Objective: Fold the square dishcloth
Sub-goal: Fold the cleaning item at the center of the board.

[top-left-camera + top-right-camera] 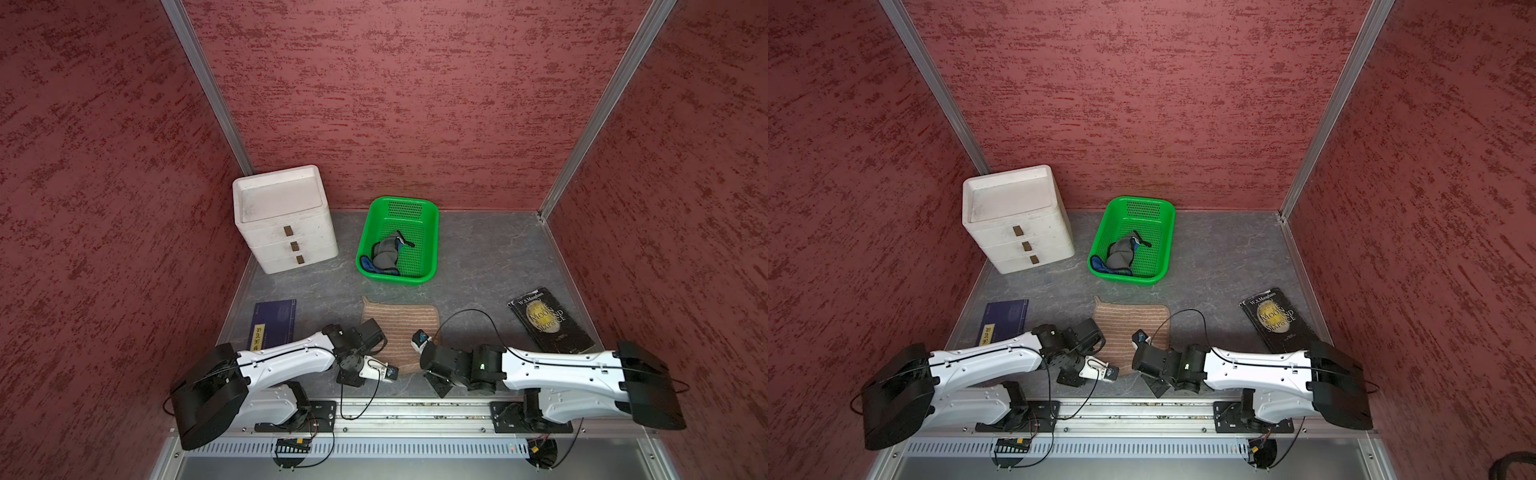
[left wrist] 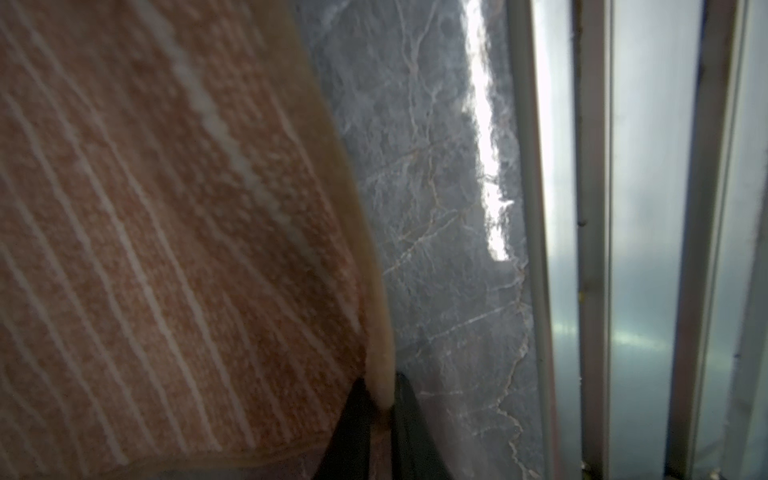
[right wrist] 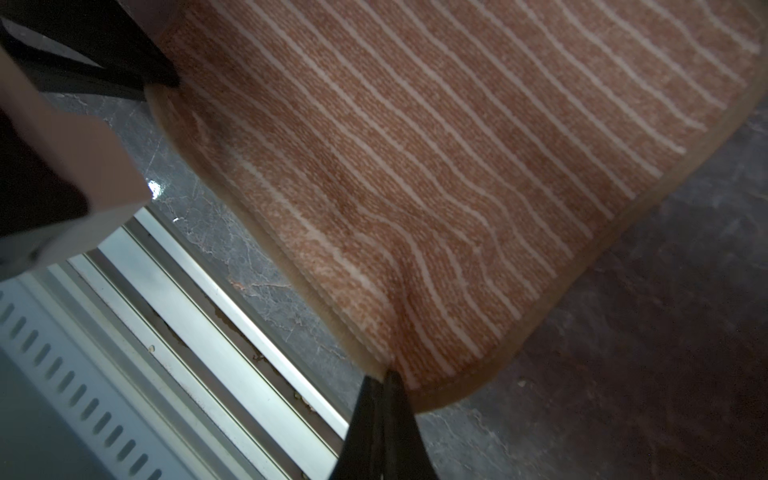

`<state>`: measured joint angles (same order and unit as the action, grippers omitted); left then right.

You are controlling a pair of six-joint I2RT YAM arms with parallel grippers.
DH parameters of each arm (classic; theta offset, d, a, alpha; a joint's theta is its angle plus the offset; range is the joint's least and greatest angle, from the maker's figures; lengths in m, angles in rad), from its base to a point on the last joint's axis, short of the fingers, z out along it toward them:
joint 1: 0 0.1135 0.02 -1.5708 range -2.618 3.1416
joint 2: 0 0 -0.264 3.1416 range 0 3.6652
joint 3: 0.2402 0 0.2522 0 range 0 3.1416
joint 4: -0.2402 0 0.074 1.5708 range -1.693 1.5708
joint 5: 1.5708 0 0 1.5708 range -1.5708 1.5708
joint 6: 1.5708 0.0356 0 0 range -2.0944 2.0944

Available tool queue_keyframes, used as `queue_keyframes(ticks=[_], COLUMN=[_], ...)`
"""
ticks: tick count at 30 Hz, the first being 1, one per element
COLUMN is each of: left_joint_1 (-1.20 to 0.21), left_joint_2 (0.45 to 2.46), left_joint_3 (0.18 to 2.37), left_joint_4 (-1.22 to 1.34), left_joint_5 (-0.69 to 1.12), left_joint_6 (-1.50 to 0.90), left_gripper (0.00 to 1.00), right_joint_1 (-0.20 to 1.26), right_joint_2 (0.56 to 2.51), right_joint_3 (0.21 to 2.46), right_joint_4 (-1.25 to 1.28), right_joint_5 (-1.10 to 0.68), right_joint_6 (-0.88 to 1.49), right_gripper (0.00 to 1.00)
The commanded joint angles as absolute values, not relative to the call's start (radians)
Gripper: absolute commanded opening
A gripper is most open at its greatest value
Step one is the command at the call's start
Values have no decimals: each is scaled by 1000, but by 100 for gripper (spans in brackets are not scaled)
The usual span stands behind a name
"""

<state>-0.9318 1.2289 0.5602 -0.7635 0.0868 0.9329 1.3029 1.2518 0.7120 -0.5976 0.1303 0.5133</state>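
While the dishcloth [image 1: 401, 326] lies on the table [image 1: 478, 266] between both arms, the left gripper [image 2: 383, 405] pinches its near hem. The right gripper [image 3: 384, 384] clamps the neighbouring near corner, apparently slightly lifted.

Both top views look steeply down from high above my base onto the whole bench [image 1: 478, 257], nearly identical, while each wrist camera sits close behind my fingers [image 2: 349, 432], looking along them at the dishcloth [image 3: 415, 166], whose near edge both share.
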Motion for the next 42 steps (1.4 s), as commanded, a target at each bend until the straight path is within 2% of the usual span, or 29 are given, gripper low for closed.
queue_keyframes(ticks=[1, 8, 14, 22, 33, 42], left_joint_1=[-932, -916, -843, -604, -502, -438], left_joint_2=[1189, 1001, 937, 1098, 1284, 1392], left_joint_3=[586, 699, 688, 799, 819, 828], left_joint_4=[-853, -1125, -1137, -1008, -751, -627], left_joint_5=[65, 141, 147, 260, 212, 155], left_joint_6=[933, 902, 938, 963, 954, 956], left_gripper=[2, 0, 0, 0, 1, 2], right_joint_1=[1293, 1291, 1276, 1146, 990, 894], right_joint_2=[1234, 1220, 1210, 1339, 1513, 1619], right_joint_3=[710, 749, 778, 884, 1040, 1070], right_joint_4=[-606, -660, -700, -722, -721, -662], right_joint_5=[110, 76, 49, -29, -59, -63], right_joint_6=[523, 516, 497, 399, 288, 246], right_gripper=[0, 0, 0, 0, 0, 0])
